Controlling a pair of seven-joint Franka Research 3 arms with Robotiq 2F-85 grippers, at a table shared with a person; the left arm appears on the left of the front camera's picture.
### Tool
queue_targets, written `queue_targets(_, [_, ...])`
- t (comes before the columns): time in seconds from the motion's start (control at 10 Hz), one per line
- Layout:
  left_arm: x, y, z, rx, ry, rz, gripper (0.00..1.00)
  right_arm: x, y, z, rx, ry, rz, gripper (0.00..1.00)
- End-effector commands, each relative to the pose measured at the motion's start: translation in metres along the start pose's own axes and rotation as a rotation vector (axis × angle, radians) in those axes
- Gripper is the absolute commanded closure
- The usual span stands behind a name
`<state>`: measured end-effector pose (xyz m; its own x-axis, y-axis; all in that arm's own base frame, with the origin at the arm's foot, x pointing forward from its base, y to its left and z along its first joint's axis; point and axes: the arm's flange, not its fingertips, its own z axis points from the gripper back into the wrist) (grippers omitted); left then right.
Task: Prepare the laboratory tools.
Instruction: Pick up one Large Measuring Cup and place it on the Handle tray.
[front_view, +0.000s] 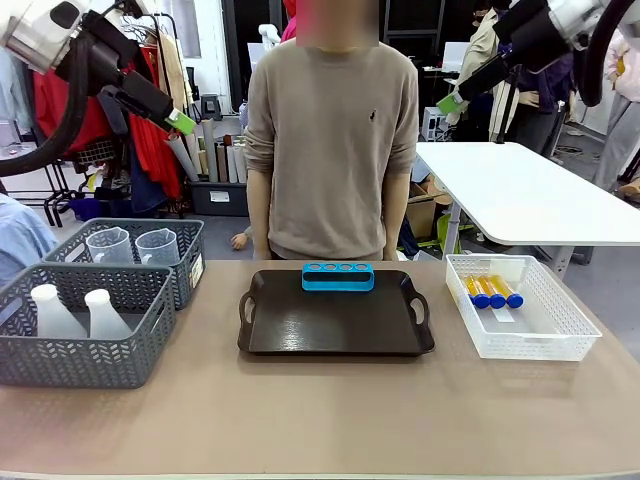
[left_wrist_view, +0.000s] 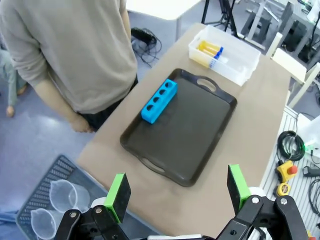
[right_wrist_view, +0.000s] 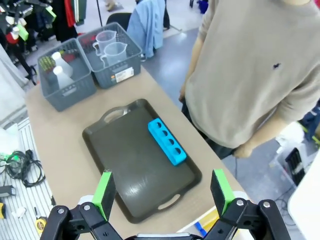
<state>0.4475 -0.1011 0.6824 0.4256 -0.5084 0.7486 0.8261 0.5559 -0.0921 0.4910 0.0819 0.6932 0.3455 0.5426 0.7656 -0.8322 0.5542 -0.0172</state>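
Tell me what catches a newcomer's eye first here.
The bright blue tube rack stands empty at the far edge of the dark tray at the centre. Orange blue-capped tubes lie in the white mesh basket at the robot's right. The left gripper and right gripper hang open above the table.

tubes in basket right of tray
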Motion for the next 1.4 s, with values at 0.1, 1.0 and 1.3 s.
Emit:
queue_targets(0.1, [-0.009, 0.007, -0.001, -0.019, -0.052, -0.065, 0.00, -0.009, -0.024, 0.009, 0.072, -0.040, 0.018, 0.00])
queue_targets(1.0, [-0.008, 0.010, -0.002, -0.013, -0.019, -0.066, 0.00, -0.020, -0.035, 0.024, 0.053, -0.037, -0.021, 0.00])
queue_targets(1.3, [-0.008, 0.010, -0.002, -0.013, -0.019, -0.066, 0.00, -0.020, -0.035, 0.024, 0.053, -0.037, -0.021, 0.00])
